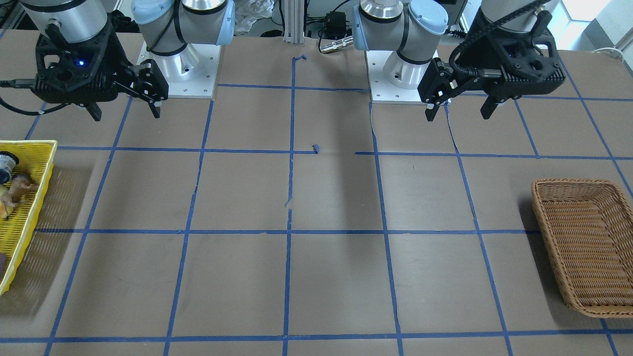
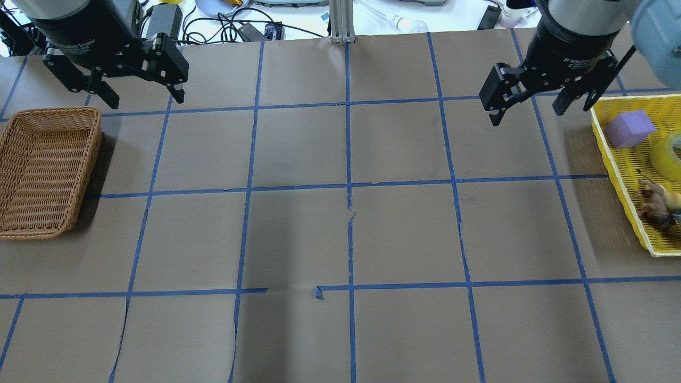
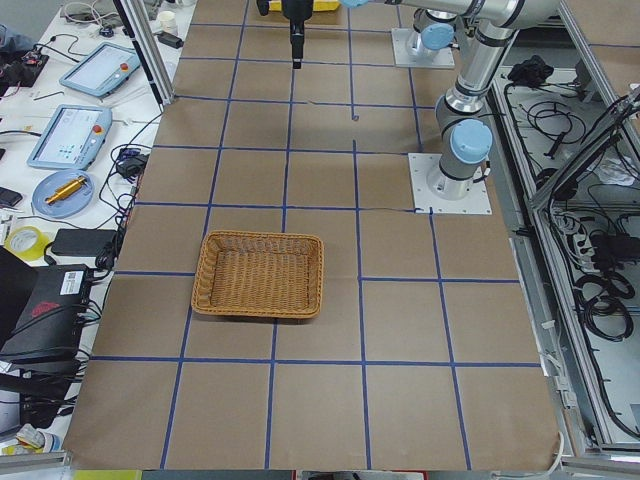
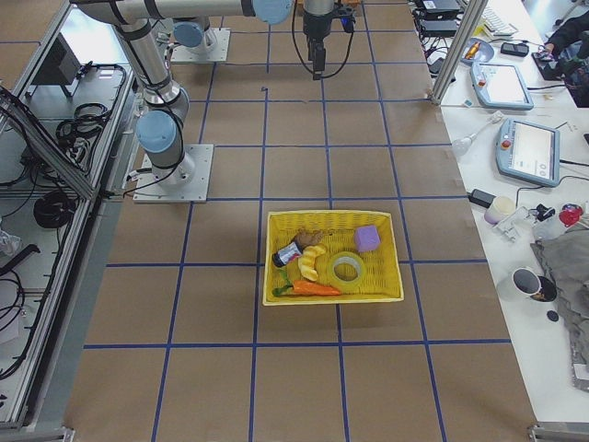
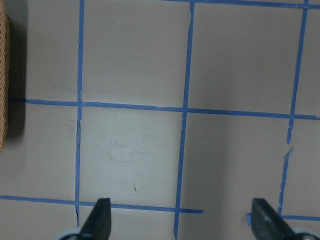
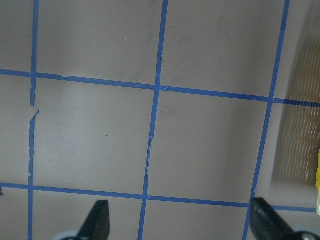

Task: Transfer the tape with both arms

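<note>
The yellow tape roll lies in the yellow basket at the table's right edge, and shows with its open centre in the exterior right view. It is hidden in the front-facing view. My right gripper hangs open and empty above the table, just left of that basket; its open fingertips show over bare paper. My left gripper hangs open and empty at the far left, near the wicker basket. In the front-facing view the left gripper is on the right and the right gripper on the left.
The yellow basket also holds a purple block, a toy animal, a carrot, a banana and a can. The wicker basket holds nothing. Brown paper with a blue tape grid covers the table. Cables and devices lie past the far edge.
</note>
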